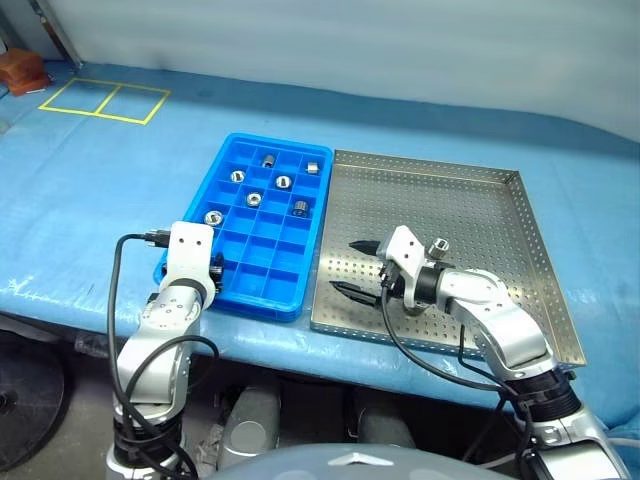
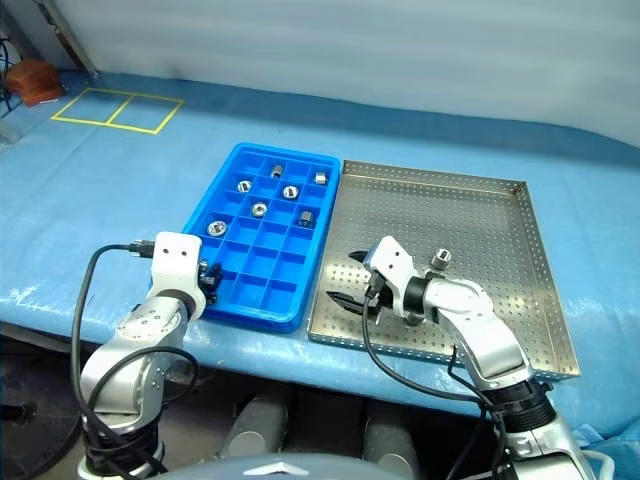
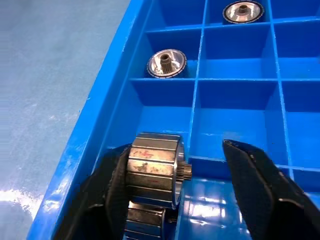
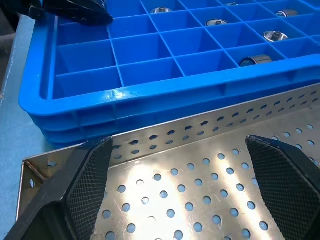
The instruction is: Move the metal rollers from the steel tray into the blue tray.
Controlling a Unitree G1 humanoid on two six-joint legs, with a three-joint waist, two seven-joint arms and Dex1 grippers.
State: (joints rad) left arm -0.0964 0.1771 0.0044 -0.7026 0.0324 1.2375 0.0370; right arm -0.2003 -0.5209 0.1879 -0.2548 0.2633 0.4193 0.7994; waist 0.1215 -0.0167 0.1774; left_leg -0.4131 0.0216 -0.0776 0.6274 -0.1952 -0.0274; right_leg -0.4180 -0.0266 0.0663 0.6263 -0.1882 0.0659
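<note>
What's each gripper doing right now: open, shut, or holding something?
Left gripper: jaws apart, metal roller resting against one jaw.
Right gripper: open, holding nothing.

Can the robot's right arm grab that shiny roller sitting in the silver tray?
Probably yes. The roller stands on the steel tray, beside the right gripper, whose fingers are open and empty.

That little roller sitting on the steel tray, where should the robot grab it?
By its round side wall, coming down from above. The metal roller seems to stand upright on the steel tray, hole up. The open right gripper is nearest.
</note>
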